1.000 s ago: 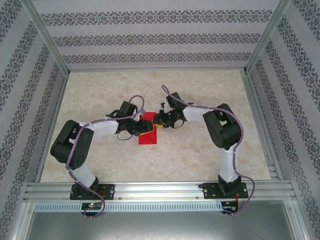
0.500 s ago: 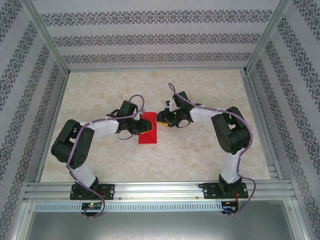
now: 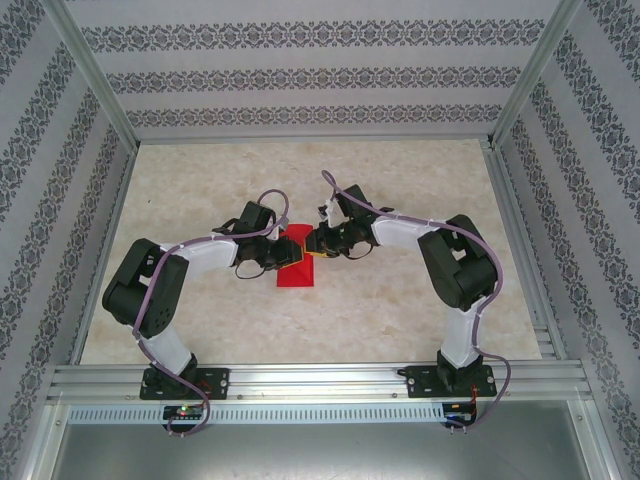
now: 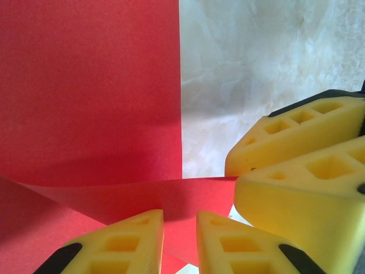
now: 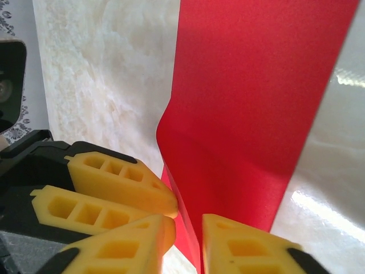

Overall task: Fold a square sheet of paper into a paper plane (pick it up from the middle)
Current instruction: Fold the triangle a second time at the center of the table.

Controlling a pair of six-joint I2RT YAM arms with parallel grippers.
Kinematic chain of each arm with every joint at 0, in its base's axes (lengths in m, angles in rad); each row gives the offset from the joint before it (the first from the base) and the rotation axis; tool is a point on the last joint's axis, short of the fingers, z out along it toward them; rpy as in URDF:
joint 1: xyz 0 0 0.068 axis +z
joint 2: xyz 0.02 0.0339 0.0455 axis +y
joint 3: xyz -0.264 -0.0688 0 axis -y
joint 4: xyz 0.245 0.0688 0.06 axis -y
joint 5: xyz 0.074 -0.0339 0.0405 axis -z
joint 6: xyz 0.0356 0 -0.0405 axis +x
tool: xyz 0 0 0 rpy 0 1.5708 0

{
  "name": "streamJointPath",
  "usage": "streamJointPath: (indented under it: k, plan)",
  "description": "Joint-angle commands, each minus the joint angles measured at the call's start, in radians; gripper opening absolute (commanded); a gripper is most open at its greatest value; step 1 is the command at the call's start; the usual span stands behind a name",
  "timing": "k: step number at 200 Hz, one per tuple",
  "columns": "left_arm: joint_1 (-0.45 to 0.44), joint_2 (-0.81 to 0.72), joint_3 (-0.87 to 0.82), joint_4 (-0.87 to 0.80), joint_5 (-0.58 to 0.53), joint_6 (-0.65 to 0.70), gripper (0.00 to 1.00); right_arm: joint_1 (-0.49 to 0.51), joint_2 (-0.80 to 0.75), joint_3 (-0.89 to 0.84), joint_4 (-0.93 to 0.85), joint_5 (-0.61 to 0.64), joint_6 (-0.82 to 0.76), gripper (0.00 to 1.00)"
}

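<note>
1. the sheet of paper (image 3: 296, 276) lies mid-worktop (image 3: 420, 180), between your two arms. from above it reads as a narrow rectangle, not a square, so a first lengthwise fold looks done.
2. both grippers meet about halfway along it, the left gripper (image 3: 284, 256) on the left edge and the right gripper (image 3: 318, 243) on the right edge.
3. in the left wrist view, a flap (image 4: 142, 197) of the sheet stands raised across the flat layer. its corner reaches the right gripper's fingers (image 4: 291, 134).
4. your right jaws are nearly together, and the buckled edge of the sheet (image 5: 188, 171) runs up between them. they are closing on the paper.
5. your left jaws stand a narrow gap apart, and red paper shows through the gap. nothing looks clamped, and they seem to be steadying the sheet.
6. progress is early. a corner fold seems under way but is not pressed flat.
7. still to do: crease this corner, match it on the other side, then make the nose and wing folds. there is no dart shape yet.
</note>
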Motion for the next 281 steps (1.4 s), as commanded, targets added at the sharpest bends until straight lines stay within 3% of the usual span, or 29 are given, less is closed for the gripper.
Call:
streamJointPath:
  k: [1, 73, 281]
  plan:
    - [0.007, 0.012, 0.036, -0.020, -0.005, 0.020, 0.22, 0.005, 0.028, 0.034, -0.029, -0.007, -0.038, 0.17]
    - [0.007, -0.009, 0.065, -0.035, 0.002, 0.023, 0.21, 0.004, 0.032, 0.032, -0.050, 0.055, -0.070, 0.05]
    - [0.003, 0.079, 0.074, 0.008, 0.043, 0.017, 0.18, 0.004, 0.115, 0.096, -0.073, 0.080, -0.119, 0.07]
